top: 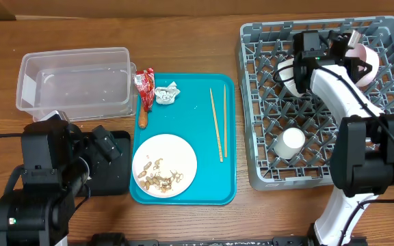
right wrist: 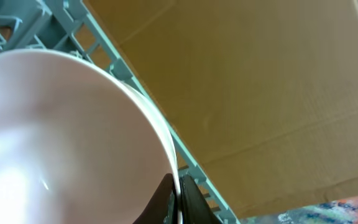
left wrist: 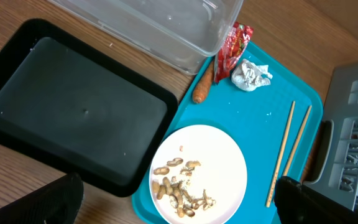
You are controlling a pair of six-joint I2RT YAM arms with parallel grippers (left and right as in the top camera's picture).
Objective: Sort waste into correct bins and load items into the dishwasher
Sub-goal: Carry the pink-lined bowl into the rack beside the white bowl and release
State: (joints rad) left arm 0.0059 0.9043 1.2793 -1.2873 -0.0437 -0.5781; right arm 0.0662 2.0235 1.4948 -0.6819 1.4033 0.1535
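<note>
The right gripper (right wrist: 176, 200) is clamped on the rim of the pale pink bowl (right wrist: 67, 137), holding it tilted over the far right corner of the grey dish rack (top: 262, 109). A small white cup (top: 290, 142) sits toward the rack's near left. The left gripper (left wrist: 179, 186), jaws spread wide and empty, hovers over the black tray (left wrist: 73, 112) at the desk's near left, with the clear tub (top: 74, 78) beyond it. On the teal tray (top: 228, 191), the red wrapper (top: 144, 80), paper wad (top: 167, 94) and sausage stick (top: 143, 117) lie at the far left corner. The chopsticks (top: 216, 123) lie along the right side, and the white plate (top: 173, 152) of crumbs (top: 159, 179) sits at the near left corner.
</note>
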